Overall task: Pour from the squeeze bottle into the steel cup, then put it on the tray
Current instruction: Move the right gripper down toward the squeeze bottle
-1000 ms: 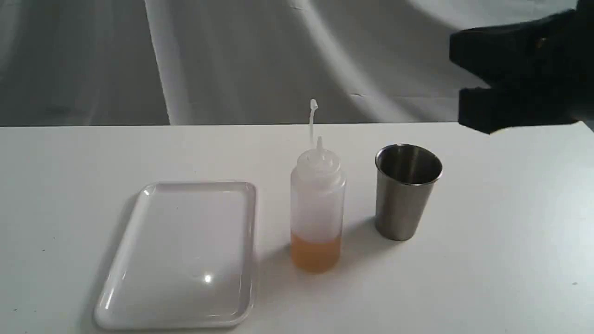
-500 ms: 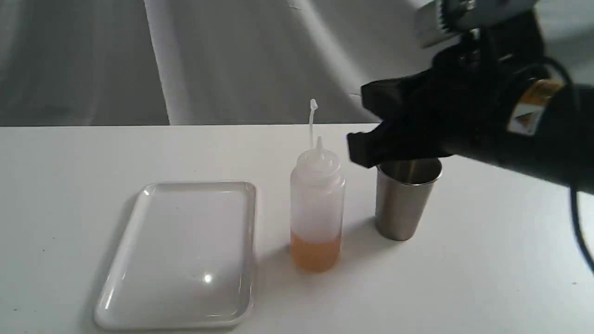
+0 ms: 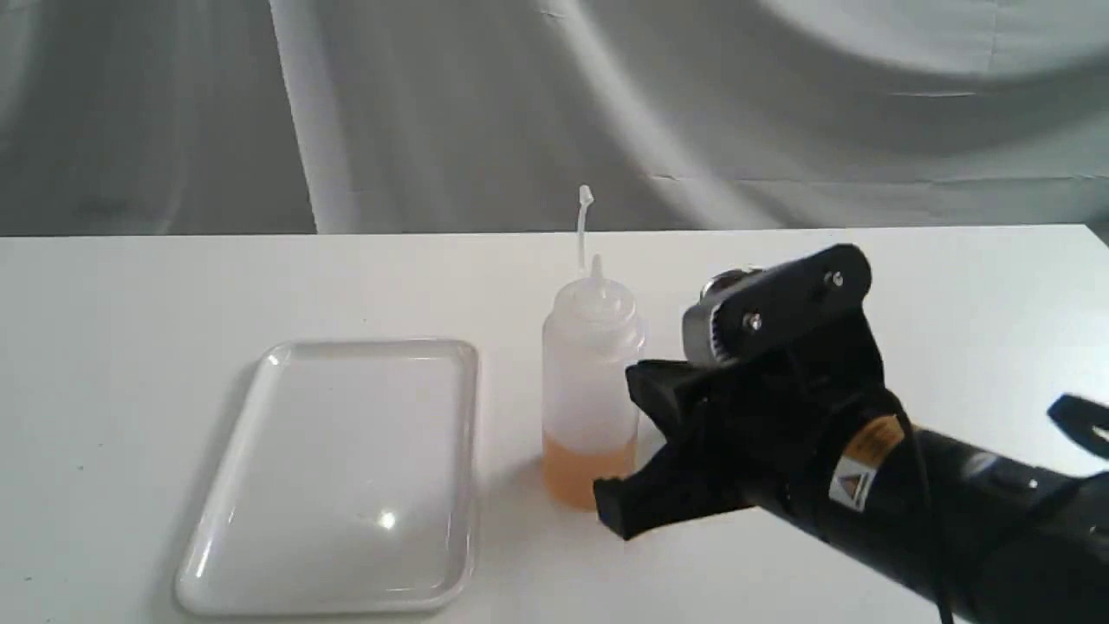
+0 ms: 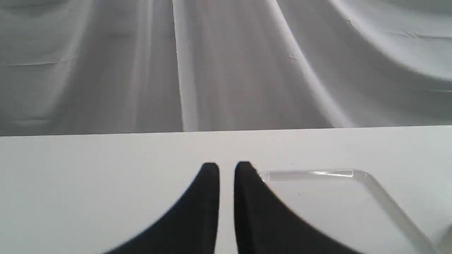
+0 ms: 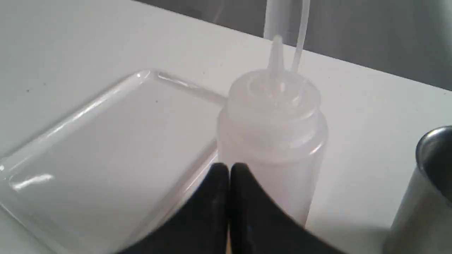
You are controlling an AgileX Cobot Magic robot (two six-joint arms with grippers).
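Observation:
The squeeze bottle [image 3: 591,373] stands upright mid-table with amber liquid at its base and its cap strap sticking up; it fills the right wrist view [image 5: 272,127]. My right gripper [image 3: 622,448] is coming down, just right of and in front of the bottle. Its fingertips [image 5: 229,169] are pressed together with nothing between them, close to the bottle's wall. The steel cup [image 5: 423,183] stands right of the bottle, mostly hidden behind the right arm in the exterior view. The white tray [image 3: 338,468] lies to the left. My left gripper [image 4: 226,169] hovers well back from the tray, fingers nearly together, holding nothing.
A white table [image 3: 130,347] carries everything. A grey cloth backdrop [image 3: 433,113] hangs behind its far edge. The right arm's black body [image 3: 953,520] stretches across the front right of the table.
My right arm has swung down and left from the upper right, passing in front of the cup. It is still moving down beside the bottle. Bottle, cup and tray have not moved.

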